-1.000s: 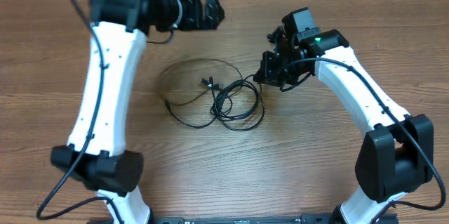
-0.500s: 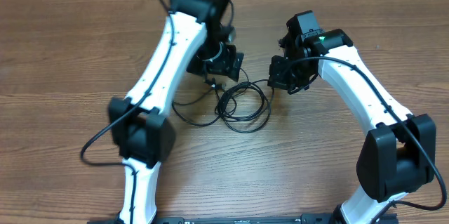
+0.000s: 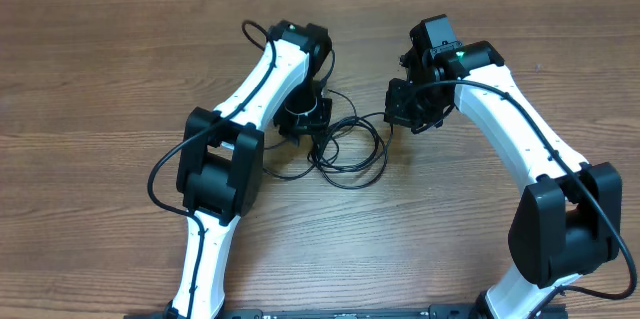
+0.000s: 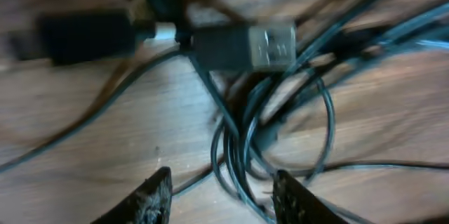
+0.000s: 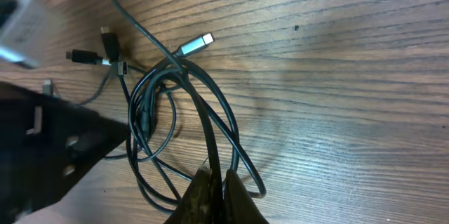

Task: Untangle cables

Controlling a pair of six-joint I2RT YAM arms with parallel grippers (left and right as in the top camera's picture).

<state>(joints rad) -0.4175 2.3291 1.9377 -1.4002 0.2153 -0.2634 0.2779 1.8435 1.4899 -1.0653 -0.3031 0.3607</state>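
Your left gripper (image 4: 223, 197) is standing with fingers apart, straddling several strands of the cables (image 4: 242, 143). Your right gripper (image 5: 215, 183) is pinching one strand, fingers together. The cables are lying in tangled loops on the tabletop (image 3: 100, 79) between both arms.

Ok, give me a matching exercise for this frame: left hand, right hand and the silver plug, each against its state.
Things:
1 left hand
2 right hand
3 silver plug

States:
A shut on the cables
B lying free on the table
C open, fingers apart over the cables

Pairs: 1-C, 2-A, 3-B
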